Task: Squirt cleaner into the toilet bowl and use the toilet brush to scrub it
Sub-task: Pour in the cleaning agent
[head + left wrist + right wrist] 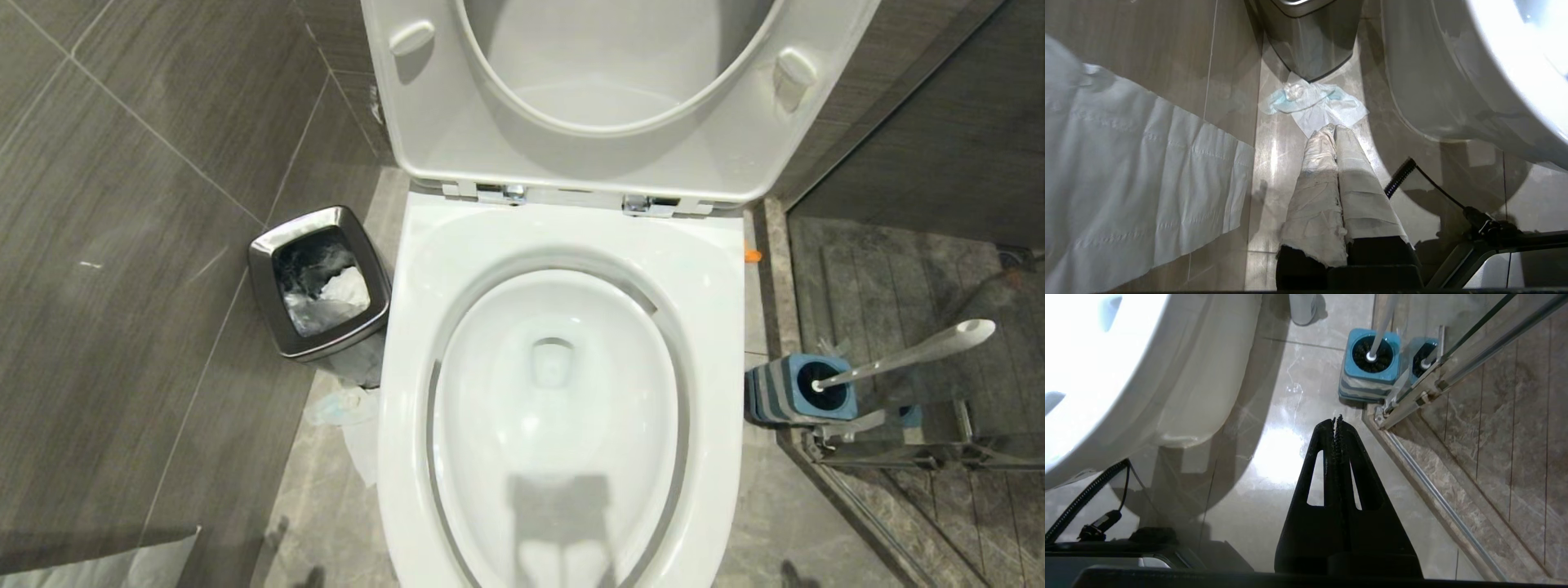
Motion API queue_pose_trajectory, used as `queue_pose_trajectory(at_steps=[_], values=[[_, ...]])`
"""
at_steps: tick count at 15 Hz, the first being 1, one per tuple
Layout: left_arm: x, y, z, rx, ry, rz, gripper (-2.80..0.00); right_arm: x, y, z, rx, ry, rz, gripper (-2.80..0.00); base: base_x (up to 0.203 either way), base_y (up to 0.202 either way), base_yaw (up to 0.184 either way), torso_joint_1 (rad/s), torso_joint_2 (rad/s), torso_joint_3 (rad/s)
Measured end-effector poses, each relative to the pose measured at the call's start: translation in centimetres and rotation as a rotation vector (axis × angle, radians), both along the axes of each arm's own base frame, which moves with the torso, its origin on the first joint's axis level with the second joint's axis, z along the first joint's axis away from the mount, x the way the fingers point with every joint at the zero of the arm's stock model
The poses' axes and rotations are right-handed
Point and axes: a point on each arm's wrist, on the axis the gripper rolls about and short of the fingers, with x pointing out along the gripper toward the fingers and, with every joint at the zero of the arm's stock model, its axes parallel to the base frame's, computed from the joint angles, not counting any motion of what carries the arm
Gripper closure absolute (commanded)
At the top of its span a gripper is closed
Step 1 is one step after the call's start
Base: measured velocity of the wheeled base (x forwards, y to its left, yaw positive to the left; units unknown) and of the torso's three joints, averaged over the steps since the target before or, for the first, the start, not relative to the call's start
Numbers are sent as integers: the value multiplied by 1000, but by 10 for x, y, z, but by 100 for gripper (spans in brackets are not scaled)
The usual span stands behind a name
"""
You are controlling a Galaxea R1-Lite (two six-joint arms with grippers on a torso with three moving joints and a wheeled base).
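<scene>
Both hands, left hand (1334,130) and right hand (1337,421), are hanging apart over the floor (1274,457) on opposite sides of the toilet bowl (710,269).

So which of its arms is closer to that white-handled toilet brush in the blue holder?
Right. The right end effector hangs shut over the floor just short of the white-handled toilet brush; the left end effector is beyond the toilet, by the steel bin.

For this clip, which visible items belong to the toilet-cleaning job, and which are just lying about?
Job items:
- toilet bowl, seat and lid up
- toilet brush, standing in its blue holder
- left gripper and right gripper, both shut and empty, above the floor
- cleaner bottle, partly visible on the floor beside the toilet

Lying about:
- steel waste bin
- crumpled tissue on the floor
- toilet paper strip
</scene>
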Motion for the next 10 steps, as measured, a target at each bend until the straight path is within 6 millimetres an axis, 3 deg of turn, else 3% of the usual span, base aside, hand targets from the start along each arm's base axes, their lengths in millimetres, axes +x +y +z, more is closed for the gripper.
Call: queue_pose_trajectory(at_steps=[10], values=[[0, 0, 0, 19, -1, -4, 0, 0, 0, 0, 0, 0, 0, 0, 0, 0, 0, 2, 3, -198]])
